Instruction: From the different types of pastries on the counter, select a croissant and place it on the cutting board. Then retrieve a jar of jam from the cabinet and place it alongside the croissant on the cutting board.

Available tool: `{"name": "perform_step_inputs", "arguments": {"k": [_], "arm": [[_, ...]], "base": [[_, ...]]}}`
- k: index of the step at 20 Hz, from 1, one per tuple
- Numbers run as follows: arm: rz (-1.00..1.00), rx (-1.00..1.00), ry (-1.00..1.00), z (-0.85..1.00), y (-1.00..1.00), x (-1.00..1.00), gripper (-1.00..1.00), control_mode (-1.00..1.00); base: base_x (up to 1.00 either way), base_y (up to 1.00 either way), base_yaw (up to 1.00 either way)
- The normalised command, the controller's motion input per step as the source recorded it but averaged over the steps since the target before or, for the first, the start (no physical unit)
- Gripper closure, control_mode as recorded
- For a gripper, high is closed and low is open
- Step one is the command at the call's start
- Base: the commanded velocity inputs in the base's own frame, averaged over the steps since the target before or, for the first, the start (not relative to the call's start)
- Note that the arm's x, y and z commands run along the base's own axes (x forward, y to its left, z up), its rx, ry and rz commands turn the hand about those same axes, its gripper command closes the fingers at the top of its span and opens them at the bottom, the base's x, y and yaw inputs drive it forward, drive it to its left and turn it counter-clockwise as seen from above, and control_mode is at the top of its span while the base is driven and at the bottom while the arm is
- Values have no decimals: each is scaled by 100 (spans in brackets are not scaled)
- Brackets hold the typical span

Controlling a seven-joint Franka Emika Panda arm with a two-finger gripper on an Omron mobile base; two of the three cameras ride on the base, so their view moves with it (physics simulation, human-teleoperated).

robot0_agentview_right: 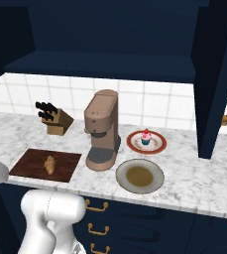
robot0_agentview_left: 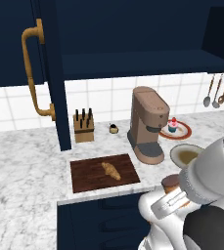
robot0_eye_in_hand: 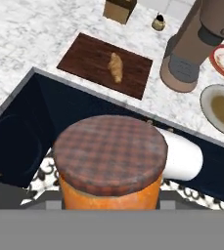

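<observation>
Held in the claw, the jar (robot0_eye_in_hand: 108,166) fills the near view, while the board (robot0_eye_in_hand: 91,61) with the croissant (robot0_eye_in_hand: 116,67) lies well ahead beyond the counter (robot0_eye_in_hand: 15,29) edge, so I judge a low approach could knock the jar on that edge.

The tabletop (robot0_agentview_left: 20,166) looks like polished white stone with grey marbling. The cutting board (robot0_agentview_left: 84,176) is dark reddish-brown wood with visible grain, matt. On it, the croissant (robot0_agentview_left: 111,171) has a dull golden, baked crust. The jar of jam (robot0_eye_in_hand: 109,168) has a glossy orange body and a lid patterned like brown checked cloth. The cabinet (robot0_agentview_left: 55,73) door is smooth, matt navy, with a brass-coloured metal handle (robot0_agentview_left: 33,73). The coffee machine (robot0_agentview_left: 146,124) looks like smooth brown plastic. Glossy white tiles (robot0_agentview_left: 108,97) cover the wall.
</observation>
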Motion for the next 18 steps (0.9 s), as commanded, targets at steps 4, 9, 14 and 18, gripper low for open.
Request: {"name": "perform_step_inputs", "arguments": {"k": [4,9,14,18], "arm": [[18,-2,-46,-45,0,-1,100,-100],[4,11,-58,-62,-16,2,100,-100],[5,39,-28,-58,-50,43,100,-100],[18,27,-39,-70,-16,27,100,-100]], "base": [[0,0,0],[0,0,0],[0,0,0],[0,0,0]]}}
